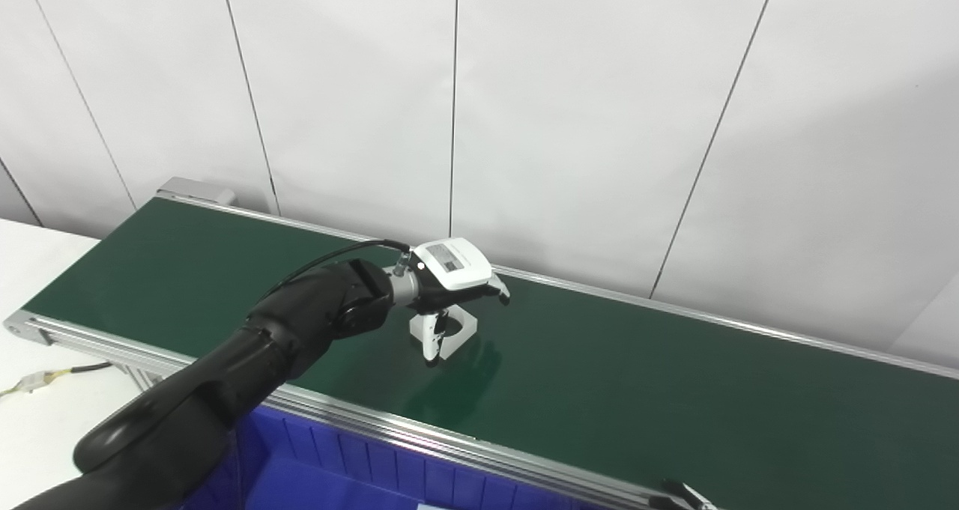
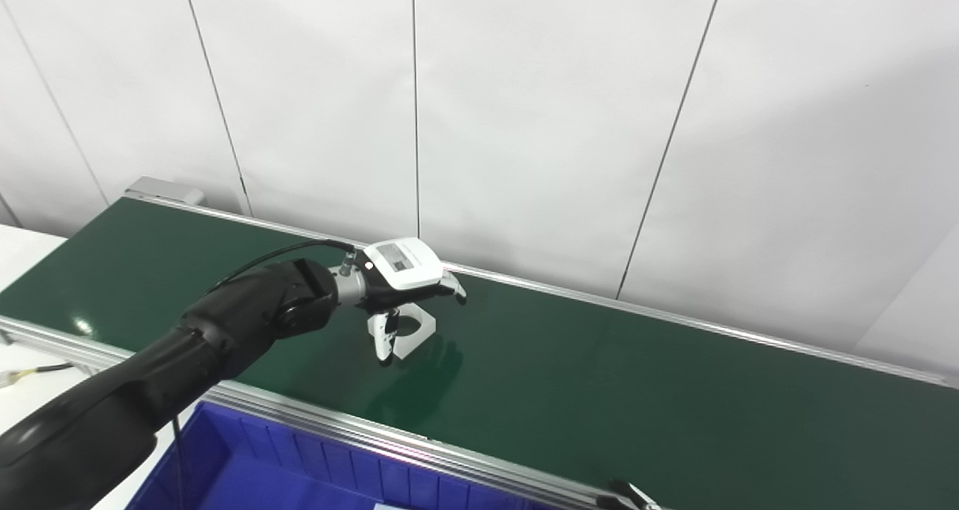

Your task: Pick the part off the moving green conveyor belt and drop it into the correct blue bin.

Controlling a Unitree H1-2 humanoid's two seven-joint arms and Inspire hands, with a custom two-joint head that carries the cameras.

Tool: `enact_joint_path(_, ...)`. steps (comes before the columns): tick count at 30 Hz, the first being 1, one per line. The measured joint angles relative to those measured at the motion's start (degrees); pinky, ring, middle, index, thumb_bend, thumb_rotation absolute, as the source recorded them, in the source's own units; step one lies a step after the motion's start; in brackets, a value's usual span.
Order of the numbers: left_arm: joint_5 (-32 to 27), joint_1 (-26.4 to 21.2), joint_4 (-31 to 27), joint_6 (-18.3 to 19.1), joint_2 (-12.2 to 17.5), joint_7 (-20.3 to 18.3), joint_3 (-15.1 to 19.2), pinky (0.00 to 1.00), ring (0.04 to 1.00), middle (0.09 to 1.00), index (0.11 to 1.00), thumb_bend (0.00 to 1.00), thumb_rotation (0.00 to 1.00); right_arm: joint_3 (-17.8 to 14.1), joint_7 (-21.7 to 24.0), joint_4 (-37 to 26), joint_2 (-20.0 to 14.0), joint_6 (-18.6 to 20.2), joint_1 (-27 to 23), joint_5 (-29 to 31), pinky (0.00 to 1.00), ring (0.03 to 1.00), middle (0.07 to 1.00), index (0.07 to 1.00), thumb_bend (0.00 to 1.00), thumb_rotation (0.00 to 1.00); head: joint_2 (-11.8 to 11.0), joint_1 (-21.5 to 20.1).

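At the near edge, a blue bin (image 2: 300, 469) sits just below the aluminium rail (image 1: 449, 439) of the green conveyor belt (image 1: 637, 390), while only a dark sliver of the right hand (image 1: 685, 495) pokes in at the bottom — too little to tell how its fingers stand. Farther out, the black left arm (image 1: 247, 360) stretches over the belt, its left hand (image 1: 453, 278) poised palm-down above a small white part (image 1: 442, 332) with a round hole, fingers (image 2: 386, 338) spread open — not yet gripping it. Behind the belt stands a white panelled wall (image 1: 584, 120).
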Motion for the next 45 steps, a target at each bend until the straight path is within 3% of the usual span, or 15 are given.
enact_joint_path(10,0.0,-1.0,5.4,3.6,-3.5,2.7,-1.2,0.84,0.892,0.929,0.912,1.00,0.20,0.7,-1.3,-0.6,0.4,0.0,0.7,-0.7,0.68,0.800,0.873,0.786,0.91,0.27,0.4,-1.2)
enact_joint_path(16,0.0,-3.4,8.9,3.5,-4.3,4.2,-3.0,0.81,0.879,0.917,0.902,1.00,0.26,1.6,-2.7,-1.1,0.4,0.0,0.9,-1.0,0.69,0.795,0.868,0.787,0.92,0.29,1.1,-2.5)
enact_joint_path(28,1.2,-4.0,12.1,3.6,-5.9,5.7,-7.6,0.78,0.826,0.838,0.834,1.00,0.10,3.2,-4.7,-1.8,0.5,0.0,1.7,-2.0,0.68,0.783,0.859,0.784,0.91,0.30,2.1,-4.0)
enact_joint_path(33,3.2,-4.8,13.3,3.9,-6.0,6.2,-10.6,0.77,0.809,0.820,0.827,1.00,0.11,3.7,-5.6,-1.9,0.5,0.0,1.8,-2.2,0.68,0.780,0.862,0.786,0.91,0.31,2.6,-4.6)
enact_joint_path(41,5.7,-7.1,17.9,4.9,-9.4,10.9,-15.3,0.75,0.797,0.821,0.818,1.00,0.08,4.7,-5.6,-2.3,0.5,0.0,2.3,-2.2,0.69,0.785,0.864,0.788,0.90,0.32,3.2,-5.4)
enact_joint_path(45,5.5,-7.2,18.9,5.9,-10.5,12.6,-15.5,0.66,0.713,0.753,0.753,0.96,0.01,5.2,-5.5,-2.4,0.8,0.0,2.4,-2.2,0.68,0.781,0.860,0.788,0.91,0.32,3.3,-5.6)
